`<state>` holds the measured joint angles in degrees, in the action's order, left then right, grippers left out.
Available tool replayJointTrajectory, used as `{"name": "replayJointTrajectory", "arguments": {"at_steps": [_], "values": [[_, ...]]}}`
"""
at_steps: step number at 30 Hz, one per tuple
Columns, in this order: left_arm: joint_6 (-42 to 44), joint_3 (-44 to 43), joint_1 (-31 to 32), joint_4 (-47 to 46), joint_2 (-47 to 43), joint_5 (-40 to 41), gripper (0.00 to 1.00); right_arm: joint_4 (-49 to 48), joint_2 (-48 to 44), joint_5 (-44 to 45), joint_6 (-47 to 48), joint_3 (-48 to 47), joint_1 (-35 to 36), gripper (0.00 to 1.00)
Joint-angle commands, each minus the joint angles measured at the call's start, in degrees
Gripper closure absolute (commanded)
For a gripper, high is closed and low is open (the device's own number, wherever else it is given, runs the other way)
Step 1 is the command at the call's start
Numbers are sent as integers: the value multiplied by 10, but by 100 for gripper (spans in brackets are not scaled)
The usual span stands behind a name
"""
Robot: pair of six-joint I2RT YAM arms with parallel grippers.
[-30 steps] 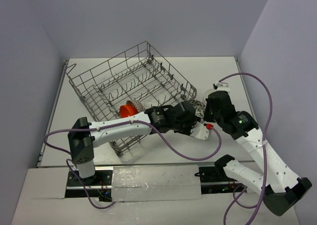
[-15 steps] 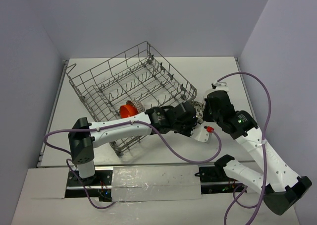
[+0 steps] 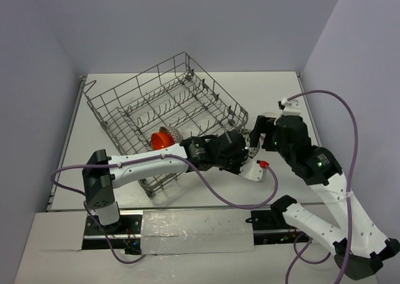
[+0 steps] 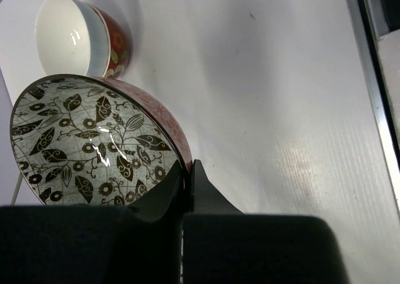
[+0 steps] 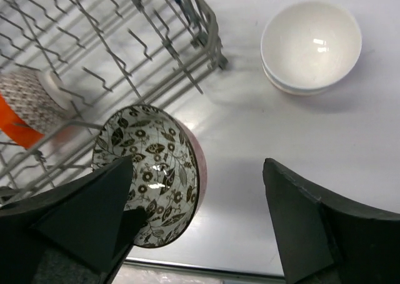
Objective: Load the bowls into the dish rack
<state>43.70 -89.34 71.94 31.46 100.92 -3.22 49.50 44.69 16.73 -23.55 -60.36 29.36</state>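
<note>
Clamped by its rim in the left fingers (image 4: 203,193), the patterned bowl (image 4: 94,140) hangs tilted beside the right corner of the dish rack (image 5: 206,27) and might slip or snag wires; the right fingers (image 5: 306,234) gape empty.

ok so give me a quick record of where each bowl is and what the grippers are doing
leaf-patterned bowl: tilted, outside the rack by its corner, rim pinched by left gripper
white bowl: upright in a red-patterned bowl on the table, outside the rack
orange bowl: in the rack, lying on its side
left gripper: shut on leaf-patterned bowl
right gripper: open, over the leaf-patterned bowl, holding nothing
left to load: three bowls
</note>
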Motion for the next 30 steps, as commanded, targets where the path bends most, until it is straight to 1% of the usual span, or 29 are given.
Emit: {"name": "replayJointTrajectory", "arguments": {"at_steps": [1,2,3,6,7,8,9,10,11,12,13,14,15,16,17,18,20,21,22,24,29,30], "values": [[-25,14,0,-76,-69,-10,100,-30,-19,16,9,-42,0,7],[-33,20,-2,-88,-75,-9,100,-35,-28,22,10,-43,0,2],[-43,25,-6,-98,-81,-10,100,-40,-33,27,9,-45,0,1],[-110,38,-36,-139,-107,-44,100,-57,-57,48,-1,-42,0,0],[-161,43,-47,-169,-123,-61,100,-62,-64,54,-4,-41,-1,0],[-187,50,-75,-192,-134,-97,100,-75,-78,65,-10,-38,-1,0],[-217,75,-91,-219,-145,-117,100,-83,-85,68,-10,-30,0,0],[-278,91,-104,-250,-171,-132,100,-91,-99,72,-11,-26,-1,0],[-309,108,-132,-322,-183,-147,100,-106,-105,75,-11,-21,-1,0],[-345,142,-148,-363,-195,-150,100,-113,-110,76,-12,-13,-1,0],[-413,156,-161,-393,-216,-149,100,-118,-115,78,-12,-11,-1,0],[-453,168,-191,-446,-226,-141,100,-125,-121,78,-14,-5,0,0],[-499,193,-208,-473,-233,-134,100,-128,-123,79,-15,-3,-1,0],[-575,203,-237,-495,-246,-129,100,-131,-124,80,-16,0,-1,0],[-610,216,-252,-537,-252,-125,100,-132,-123,80,-16,2,-1,0],[-682,243,-267,-561,-260,-121,100,-132,-123,79,-16,5,-1,0],[-752,274,-303,-612,-266,-120,100,-133,-118,76,-18,9,0,0],[-820,302,-316,-650,-267,-111,100,-134,-117,74,-18,11,-1,0],[-855,313,-336,-664,-267,-107,100,-135,-115,73,-18,13,0,0],[-924,347,-351,-698,-263,-88,100,-136,-115,72,-19,17,-1,0],[-1010,396,-373,-702,-255,-27,100,-143,-116,74,-15,26,-1,0],[-1038,403,-375,-700,-253,-15,100,-143,-116,75,-13,27,-1,0]]}}
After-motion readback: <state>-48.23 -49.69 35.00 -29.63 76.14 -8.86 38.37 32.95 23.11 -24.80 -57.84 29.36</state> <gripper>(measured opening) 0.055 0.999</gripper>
